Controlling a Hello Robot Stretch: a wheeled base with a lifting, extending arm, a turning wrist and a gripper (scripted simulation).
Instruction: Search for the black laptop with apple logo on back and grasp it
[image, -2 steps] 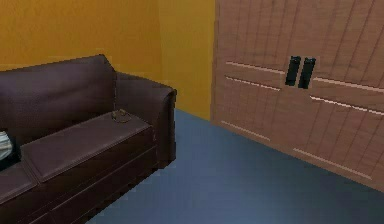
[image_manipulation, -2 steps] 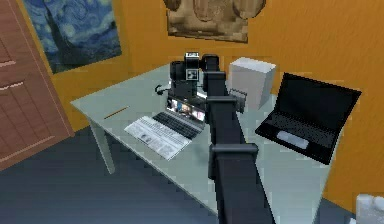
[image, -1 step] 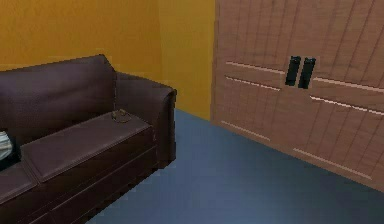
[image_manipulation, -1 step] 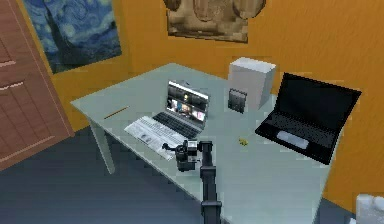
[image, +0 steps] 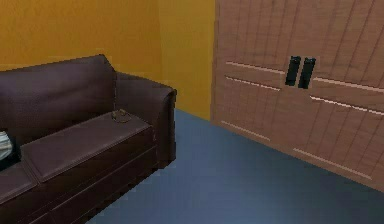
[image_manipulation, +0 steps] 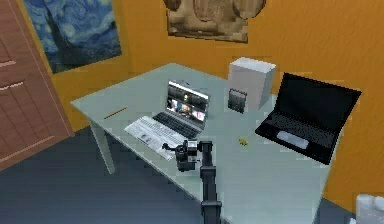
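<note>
Black laptop: You can see the black laptop (image_manipulation: 305, 115) on the table (image_manipulation: 120, 95), near the arm side view's right. Its lid is up and its screen is dark. Its back faces away from you, so you cannot check for the logo.
How it will feel: It is probably flat, stiff and a bit heavy. Its smooth sides may slip, and the screen and hinge could break.
Where to hold: Try the bottom half, at its front edge. Leave the thin lid alone.
Close by: A white box (image_manipulation: 250, 82) stands just beside it. A small yellow thing (image_manipulation: 243, 143) lies near its front corner.
Other laptop: A silver laptop (image_manipulation: 178, 110) with a bright screen sits in the middle of the table.
Gripper: The gripper (image_manipulation: 183, 157) is near the silver laptop's front, well apart from the black one. You cannot tell if its fingers are apart or together, or if it holds anything.
Ahead: A dark sofa (image: 70, 120) and brown doors (image: 300, 85).
</note>
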